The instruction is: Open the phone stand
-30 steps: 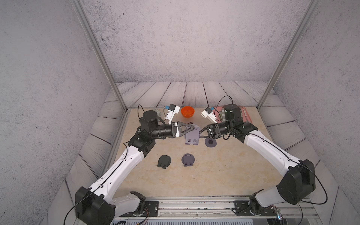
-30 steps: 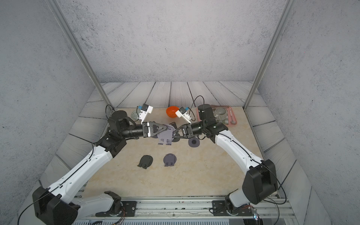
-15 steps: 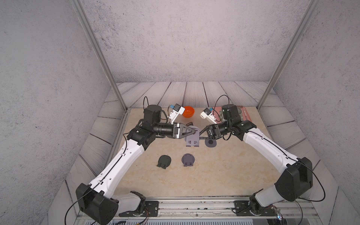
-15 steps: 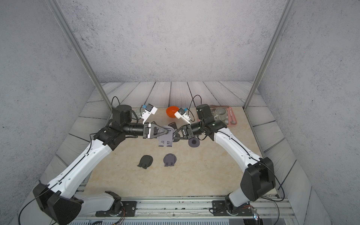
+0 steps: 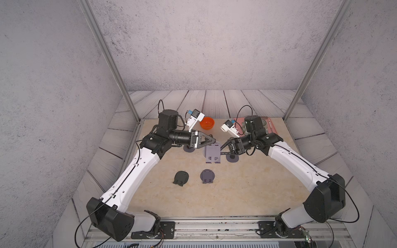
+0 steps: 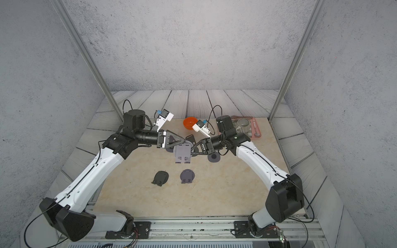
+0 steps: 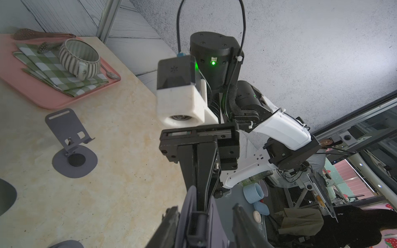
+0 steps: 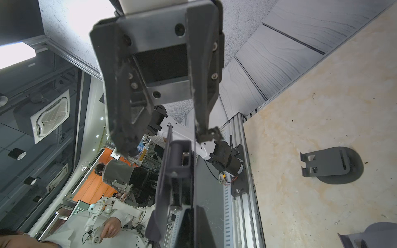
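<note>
The phone stand (image 5: 212, 152) hangs above the middle of the table (image 5: 247, 193), the right gripper (image 5: 220, 150) clenched on its plate edge, the left gripper (image 5: 212, 140) with jaws apart astride its top (no pinch visible). A left pull before those jaws bite could twist the plate free and drop it.

Over mid-table, the phone stand (image 5: 212, 153); before it, a folded stand (image 5: 181, 178) left of a second stand (image 5: 207, 176) (bowl (image 5: 207, 123) behind).

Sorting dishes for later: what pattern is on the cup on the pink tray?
Grey and cream vertical stripes; the cup shows best in the left wrist view.
</note>
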You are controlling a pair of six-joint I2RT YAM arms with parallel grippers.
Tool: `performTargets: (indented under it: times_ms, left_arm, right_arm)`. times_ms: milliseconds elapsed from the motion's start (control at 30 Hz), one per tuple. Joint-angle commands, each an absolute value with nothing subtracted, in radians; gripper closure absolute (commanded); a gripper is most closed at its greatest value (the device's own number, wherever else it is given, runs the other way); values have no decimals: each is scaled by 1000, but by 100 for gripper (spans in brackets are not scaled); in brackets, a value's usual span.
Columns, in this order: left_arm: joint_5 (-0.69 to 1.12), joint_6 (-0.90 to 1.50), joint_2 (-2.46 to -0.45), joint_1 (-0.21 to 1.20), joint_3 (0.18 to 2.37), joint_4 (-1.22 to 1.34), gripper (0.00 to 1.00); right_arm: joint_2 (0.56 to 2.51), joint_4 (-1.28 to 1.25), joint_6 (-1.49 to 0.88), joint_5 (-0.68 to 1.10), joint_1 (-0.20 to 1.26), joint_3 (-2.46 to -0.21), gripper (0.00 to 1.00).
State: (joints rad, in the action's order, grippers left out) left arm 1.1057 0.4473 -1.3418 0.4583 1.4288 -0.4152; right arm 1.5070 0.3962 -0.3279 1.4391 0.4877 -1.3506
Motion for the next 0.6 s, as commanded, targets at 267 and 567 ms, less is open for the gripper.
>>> performTargets:
  times_ms: [267,567]
  left_arm:
    - [1048,217,-1298,463,1641,-684,60]
    - [1063,198,-1311,471,1621,-745,59]
  right_arm:
    - [1517,441,-298,1421,488,-1339,100]
    - [1525,446,-298,1425,489,-1350,100]
